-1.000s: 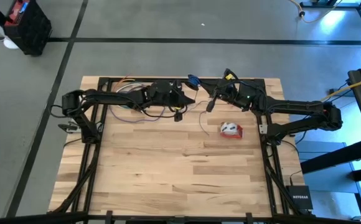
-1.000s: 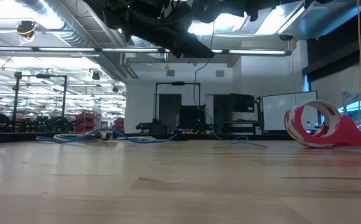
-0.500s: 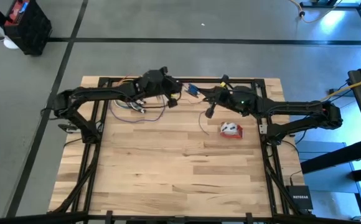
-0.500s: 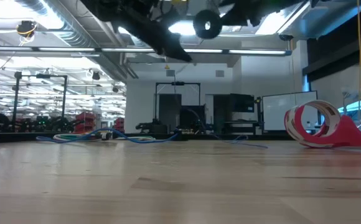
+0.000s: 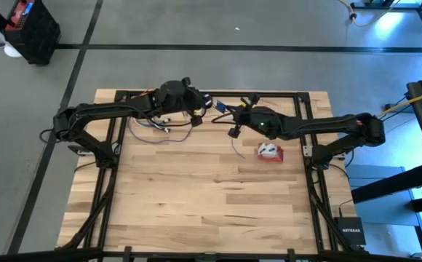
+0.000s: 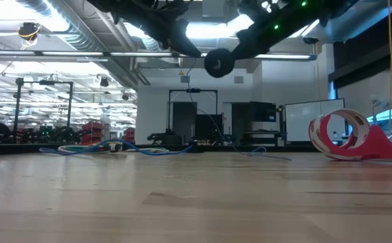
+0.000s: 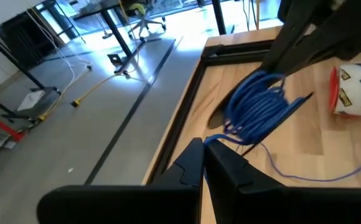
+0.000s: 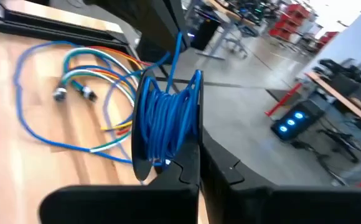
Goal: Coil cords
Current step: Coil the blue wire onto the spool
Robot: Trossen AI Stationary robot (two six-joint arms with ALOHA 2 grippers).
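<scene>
Both arms are now reaching closer together above the far middle of the wooden table (image 5: pixel 196 196) than a second ago, and the right gripper (image 5: pixel 234 129) is sitting further left than it was, with the black round puck (image 6: pixel 217 63) hanging lower in the low view.

On the far left, the left arm is stretching toward the middle, and the left gripper (image 5: pixel 196 116) is hovering with its fingers (image 7: pixel 196 163) pressed together; whether it is pinching the cord cannot be told. Just right of it, the right gripper is clamping a coil of blue cord (image 8: pixel 163 121) between its closed fingers (image 8: pixel 190 165), held up off the wood. A loose strand of that thin bluish cord (image 5: pixel 234 149) is trailing down to the tabletop below the grippers.

Under the left arm, a loose tangle of coloured cables (image 5: pixel 155 129) is lying on the far left of the table. The red-and-white tape dispenser (image 5: pixel 270 151) is resting right of centre, just near of the right arm, apart from both grippers.
</scene>
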